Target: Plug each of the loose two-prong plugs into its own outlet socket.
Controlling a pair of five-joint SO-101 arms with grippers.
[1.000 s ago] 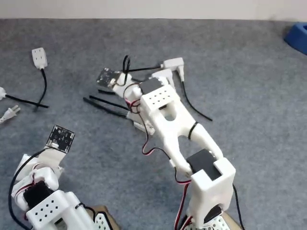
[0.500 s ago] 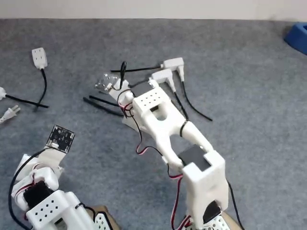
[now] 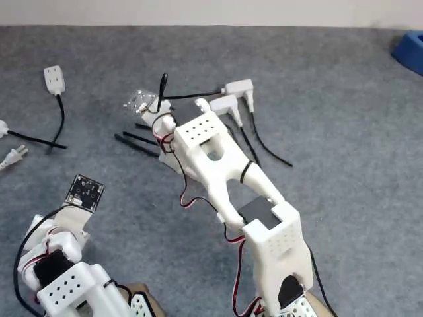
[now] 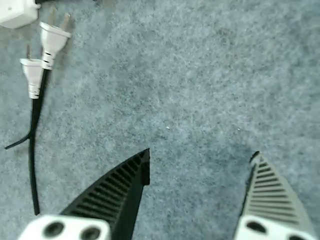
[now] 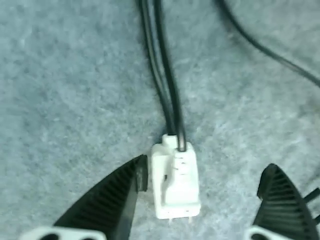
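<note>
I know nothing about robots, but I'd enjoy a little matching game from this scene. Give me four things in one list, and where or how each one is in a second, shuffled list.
Things:
1. left gripper
2. right gripper
3. blue object
4. white outlet socket

Descriptions:
A. at the far right edge of the grey carpet
B. open, with a white plug between its fingers
C. far left in the high view, away from both arms
D. open above bare carpet

Pairs: 1-D, 2-B, 3-A, 4-C.
</note>
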